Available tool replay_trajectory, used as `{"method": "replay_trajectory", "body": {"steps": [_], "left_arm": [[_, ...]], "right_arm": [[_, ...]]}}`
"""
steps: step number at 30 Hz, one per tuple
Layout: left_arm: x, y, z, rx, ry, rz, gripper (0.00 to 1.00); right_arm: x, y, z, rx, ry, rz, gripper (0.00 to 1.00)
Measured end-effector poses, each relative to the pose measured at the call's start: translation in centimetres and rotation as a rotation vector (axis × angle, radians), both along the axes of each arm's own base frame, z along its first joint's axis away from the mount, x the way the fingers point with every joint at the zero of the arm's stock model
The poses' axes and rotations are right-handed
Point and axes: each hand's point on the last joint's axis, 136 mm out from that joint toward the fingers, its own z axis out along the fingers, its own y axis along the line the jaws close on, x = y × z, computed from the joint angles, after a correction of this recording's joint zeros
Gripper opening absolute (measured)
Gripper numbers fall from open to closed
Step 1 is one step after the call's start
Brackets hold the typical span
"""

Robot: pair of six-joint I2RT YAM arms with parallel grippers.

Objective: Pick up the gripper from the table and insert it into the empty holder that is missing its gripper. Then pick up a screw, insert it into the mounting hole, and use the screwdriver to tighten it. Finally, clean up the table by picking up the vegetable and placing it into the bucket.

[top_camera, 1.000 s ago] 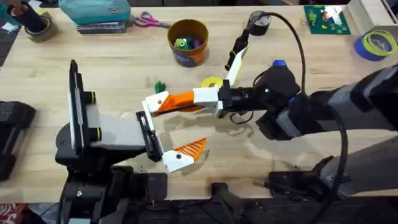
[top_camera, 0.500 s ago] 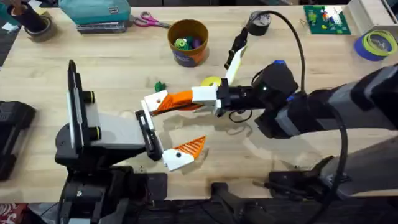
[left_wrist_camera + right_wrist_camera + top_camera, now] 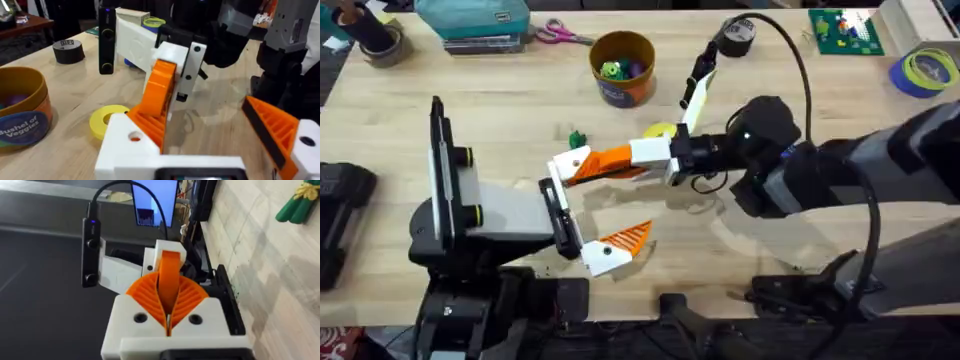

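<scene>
My right gripper (image 3: 623, 160) is shut on the small orange gripper (image 3: 582, 168) and holds it against the white holder (image 3: 563, 166), the upper jaw of my left gripper (image 3: 618, 203). In the left wrist view the orange gripper (image 3: 156, 97) sits in the holder (image 3: 125, 145). The left gripper stands open, its other finger carrying an orange ribbed pad (image 3: 631, 236). In the right wrist view the orange gripper (image 3: 170, 264) stands between my two ribbed pads (image 3: 145, 295). The green vegetable (image 3: 577, 139) lies on the table beyond the holder. The bucket (image 3: 622, 67) stands farther back. Screw and screwdriver are hidden.
A flat yellow ring (image 3: 662, 132) lies beside the right gripper. A black tape roll (image 3: 737, 37), scissors (image 3: 560, 35), a teal case (image 3: 470, 20), a green board (image 3: 845, 30) and a blue tape roll (image 3: 925, 70) line the far edge.
The right wrist has shifted slightly and now covers the blue object behind it. The orange gripper stays clamped at the holder; the left arm has not moved.
</scene>
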Motion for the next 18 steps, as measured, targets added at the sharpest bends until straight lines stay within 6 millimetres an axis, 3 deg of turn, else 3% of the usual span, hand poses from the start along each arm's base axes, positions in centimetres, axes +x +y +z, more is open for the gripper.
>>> {"method": "replay_trajectory", "body": {"steps": [18], "left_arm": [[0.07,0.03,0.00,0.001,-0.001,0.004,0.986]], "right_arm": [[0.35,0.25,0.02,-0.022,-0.019,0.065,0.009]]}}
